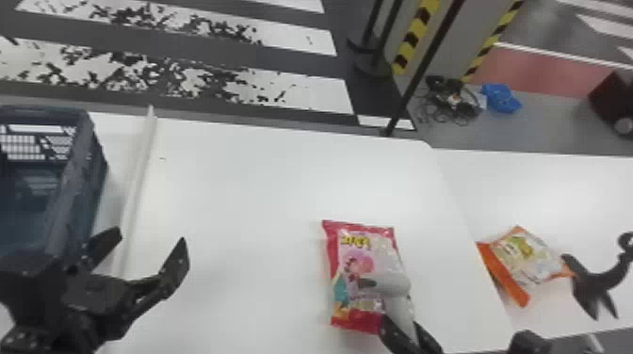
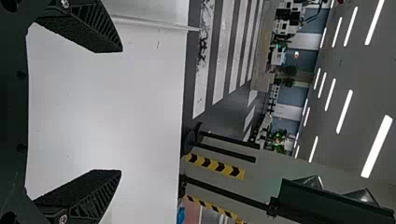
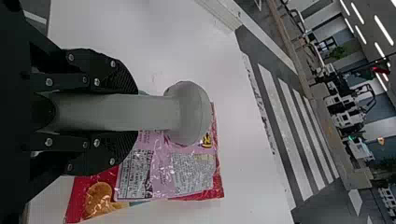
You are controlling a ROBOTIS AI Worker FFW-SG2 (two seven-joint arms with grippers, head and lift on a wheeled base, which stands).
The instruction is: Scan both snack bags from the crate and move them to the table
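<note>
My left gripper (image 1: 150, 242) stands open beside the blue crate (image 1: 70, 197), nothing between its fingers; in the left wrist view the gripper (image 2: 119, 111) is over white table. At the bottom of the head view, my right gripper (image 1: 409, 333) is shut on the handle of a grey scanner (image 1: 394, 284). The scanner's head overlaps the pink snack bag (image 1: 351, 254), which is on the table. In the right wrist view the gripper (image 3: 134, 112) grips the scanner (image 3: 189, 112), partly hiding the bag (image 3: 173, 175). Farther right lies the orange snack bag (image 1: 523, 259).
A black stand (image 1: 594, 282) with curved arms is at the right, close to the orange bag. A pale raised strip (image 1: 139, 176) runs along the white table (image 1: 245, 188) beside the crate. Beyond the far edge are a dark post (image 1: 419, 70) and striped barriers (image 1: 414, 35).
</note>
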